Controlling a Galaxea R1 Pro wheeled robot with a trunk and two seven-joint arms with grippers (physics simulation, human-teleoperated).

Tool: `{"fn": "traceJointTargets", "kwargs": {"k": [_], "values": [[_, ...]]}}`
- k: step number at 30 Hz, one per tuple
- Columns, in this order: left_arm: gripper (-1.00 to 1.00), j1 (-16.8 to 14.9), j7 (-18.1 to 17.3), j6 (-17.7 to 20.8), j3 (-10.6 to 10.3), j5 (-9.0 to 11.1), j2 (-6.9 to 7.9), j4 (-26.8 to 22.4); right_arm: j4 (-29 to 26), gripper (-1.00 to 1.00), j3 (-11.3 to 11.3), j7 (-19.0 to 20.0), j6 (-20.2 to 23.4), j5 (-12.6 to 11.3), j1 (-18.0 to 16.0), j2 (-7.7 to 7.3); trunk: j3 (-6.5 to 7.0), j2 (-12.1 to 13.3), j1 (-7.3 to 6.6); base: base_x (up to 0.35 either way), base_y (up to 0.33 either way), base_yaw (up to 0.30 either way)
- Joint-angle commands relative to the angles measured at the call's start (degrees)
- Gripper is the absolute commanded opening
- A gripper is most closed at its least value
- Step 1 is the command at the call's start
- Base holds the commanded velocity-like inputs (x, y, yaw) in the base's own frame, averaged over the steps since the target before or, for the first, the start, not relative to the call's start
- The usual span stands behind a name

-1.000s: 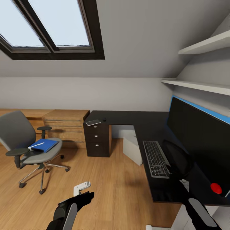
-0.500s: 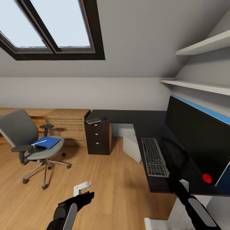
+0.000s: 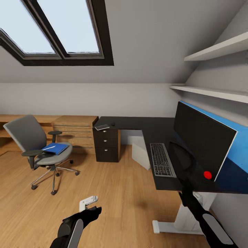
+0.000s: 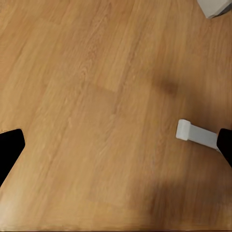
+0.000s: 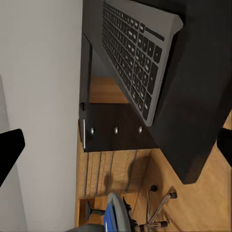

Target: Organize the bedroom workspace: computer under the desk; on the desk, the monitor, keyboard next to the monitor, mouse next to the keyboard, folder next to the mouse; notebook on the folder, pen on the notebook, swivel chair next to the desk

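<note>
An attic bedroom with a wooden plank floor (image 3: 124, 193) was seen from the robot's head. The left gripper (image 3: 88, 203), white-tipped on a black arm, hovered low over the floor with its fingers wide apart, pinching nothing. The right gripper (image 3: 197, 195) sat just under the near edge of the black L-shaped tabletop (image 3: 151, 132); whether it was spread or pressed together could not be told. Well apart from both, to the left, the grey swivel chair (image 3: 41, 151) carried the blue folder (image 3: 55, 148) on its seat, with a thin white pen lying on it. On the tabletop, the grey keyboard (image 3: 162, 160) lay just beside the large black monitor (image 3: 203, 141). A small dark mouse (image 3: 112, 124) and a flat grey object (image 3: 102, 127) rested above the dark drawer unit (image 3: 106, 148). The right wrist view added the keyboard (image 5: 137, 53) close up, with the drawer unit (image 5: 116, 130) beyond. The left wrist view added bare floor (image 4: 96, 106) and a white desk foot (image 4: 198, 134).
</note>
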Motion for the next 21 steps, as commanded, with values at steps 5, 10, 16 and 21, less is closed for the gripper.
{"fn": "traceJointTargets", "kwargs": {"k": [5,10,16,21], "values": [[1.0,0.0,0.4,0.2,0.1,0.6,-0.04,-0.1,0.0,1.0,0.0,0.1,0.3,-0.5,0.0,0.08,-0.07,0.0,-0.03,-0.271,-0.149,0.0],[1.0,0.0,0.4,0.2,0.1,0.4,-0.04,0.1,0.0,1.0,0.8,0.1,-0.2,2.2,0.0,0.7,-0.07,0.0,-0.03,-0.243,-0.186,0.0],[1.0,0.0,0.5,0.0,0.2,0.4,1.39,3.3,0.3,1.0,1.4,-1.5,-4.7,11.0,0.0,4.44,-0.07,0.0,-0.03,-0.062,-0.038,0.0],[1.0,0.0,0.4,-0.3,0.1,0.4,3.74,9.3,5.6,1.0,1.9,-2.3,-11.1,23.1,0.0,8.74,0.11,0.4,-0.25,-0.01,-0.006,0.0]]}}
